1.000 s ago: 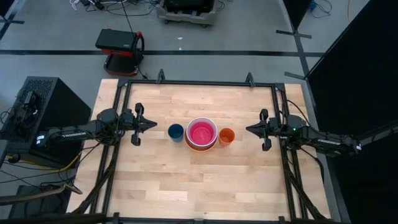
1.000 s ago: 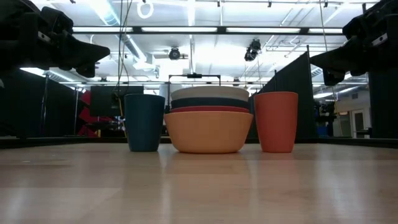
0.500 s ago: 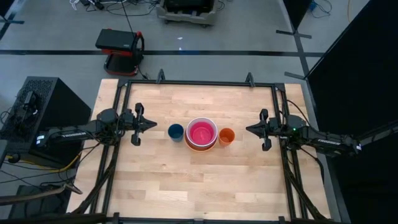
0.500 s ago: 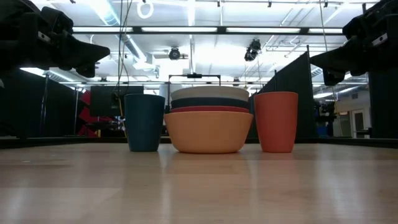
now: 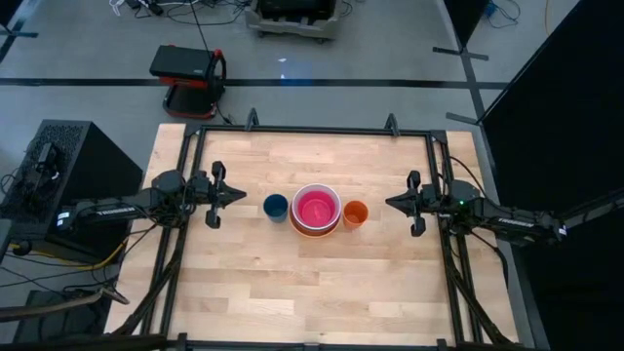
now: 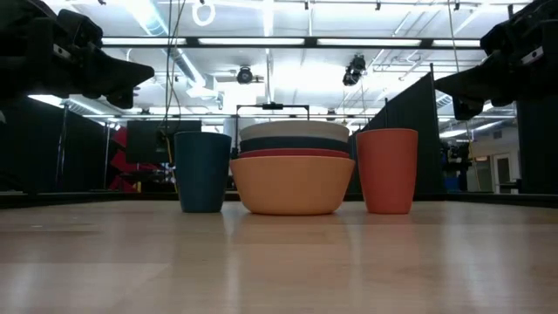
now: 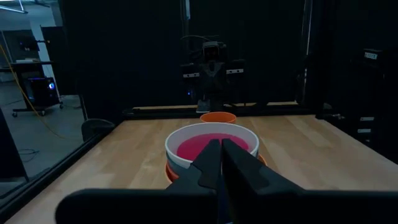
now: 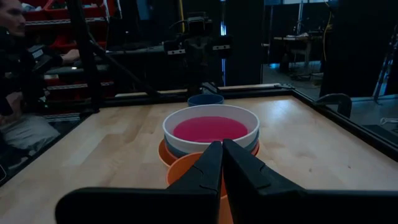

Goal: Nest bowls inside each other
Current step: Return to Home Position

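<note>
The bowls [image 5: 316, 209] stand nested in one stack at the table's middle: yellow-orange lowest [image 6: 292, 185] on the wood, red-orange, dark teal and white rims above it, magenta pink innermost [image 8: 209, 128]. My left gripper [image 5: 242, 194] hangs shut over the table's left side, pointing level at the stack. My right gripper [image 5: 389, 203] hangs shut over the right side, pointing level at it too. Neither touches anything.
A dark teal cup [image 5: 276, 206] stands upright just left of the stack, an orange cup [image 5: 356, 213] just right of it. Black frame rails [image 5: 312, 131] run along the table's far and side edges. Bare wood lies toward the near edge. A person [image 8: 18, 118] sits beyond the table.
</note>
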You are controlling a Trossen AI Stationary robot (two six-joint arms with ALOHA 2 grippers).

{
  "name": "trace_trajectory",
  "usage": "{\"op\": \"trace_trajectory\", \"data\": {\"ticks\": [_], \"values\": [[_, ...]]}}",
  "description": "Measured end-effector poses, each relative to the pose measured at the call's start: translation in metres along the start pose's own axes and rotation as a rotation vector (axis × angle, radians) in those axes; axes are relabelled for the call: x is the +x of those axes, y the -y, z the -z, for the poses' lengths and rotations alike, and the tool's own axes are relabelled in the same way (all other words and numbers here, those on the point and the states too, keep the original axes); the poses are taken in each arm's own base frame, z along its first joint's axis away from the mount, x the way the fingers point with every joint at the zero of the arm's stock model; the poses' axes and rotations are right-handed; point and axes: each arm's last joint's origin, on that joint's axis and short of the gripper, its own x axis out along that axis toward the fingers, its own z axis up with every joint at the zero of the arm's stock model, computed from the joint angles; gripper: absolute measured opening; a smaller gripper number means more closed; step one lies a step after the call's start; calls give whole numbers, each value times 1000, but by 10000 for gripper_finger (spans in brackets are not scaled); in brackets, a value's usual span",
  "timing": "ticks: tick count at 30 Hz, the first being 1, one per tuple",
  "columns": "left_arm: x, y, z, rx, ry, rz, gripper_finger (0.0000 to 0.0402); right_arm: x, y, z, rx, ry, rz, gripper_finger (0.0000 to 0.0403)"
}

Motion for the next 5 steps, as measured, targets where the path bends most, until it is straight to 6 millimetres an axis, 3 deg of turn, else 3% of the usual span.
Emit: {"op": "trace_trajectory", "data": {"ticks": [5], "values": [[0,0,0,0,0,0,6,0,0,0,0,0,0,0]]}}
